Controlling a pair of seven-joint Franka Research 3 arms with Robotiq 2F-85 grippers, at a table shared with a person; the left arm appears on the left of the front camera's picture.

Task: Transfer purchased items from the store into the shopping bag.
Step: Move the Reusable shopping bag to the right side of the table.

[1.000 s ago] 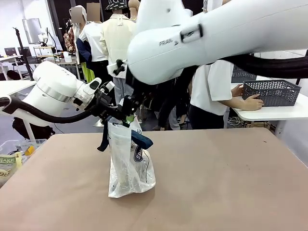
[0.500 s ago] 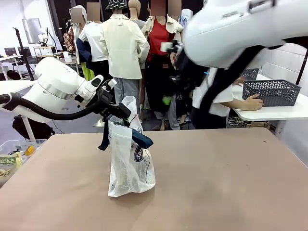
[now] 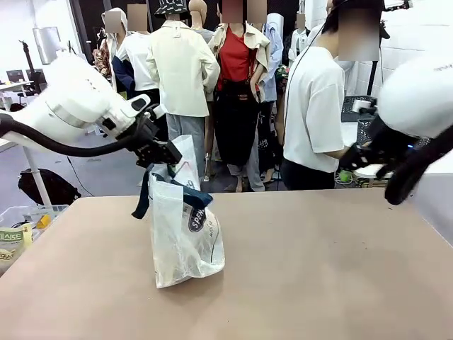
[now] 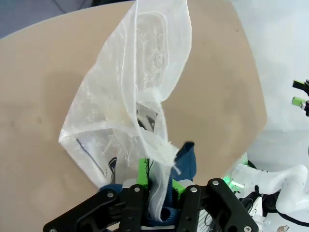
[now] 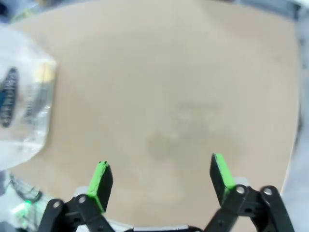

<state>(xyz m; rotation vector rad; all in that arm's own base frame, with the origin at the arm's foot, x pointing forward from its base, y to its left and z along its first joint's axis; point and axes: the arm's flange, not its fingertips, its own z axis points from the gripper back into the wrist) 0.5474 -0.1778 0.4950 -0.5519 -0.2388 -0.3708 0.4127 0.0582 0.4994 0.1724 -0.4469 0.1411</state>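
A translucent white crinkly plastic shopping bag with navy-blue strap handles and a round dark logo (image 3: 185, 234) stands upright on the tan table (image 3: 318, 276), left of centre. Above it, the left gripper (image 4: 157, 186) is clamped on the bag's top edge and a blue strap, holding it up. At the right side, the right gripper (image 5: 159, 176) hangs over bare tabletop with fingers spread apart, holding nothing. Beyond the table's far edge stands a person in a white T-shirt (image 3: 315, 113).

Tabletop (image 3: 318, 269): tan, bare surface.
Person (image 3: 315, 113): white T-shirt, standing at far side.
Bin (image 3: 18, 227): clear, beside tabletop's left edge, holding packets.
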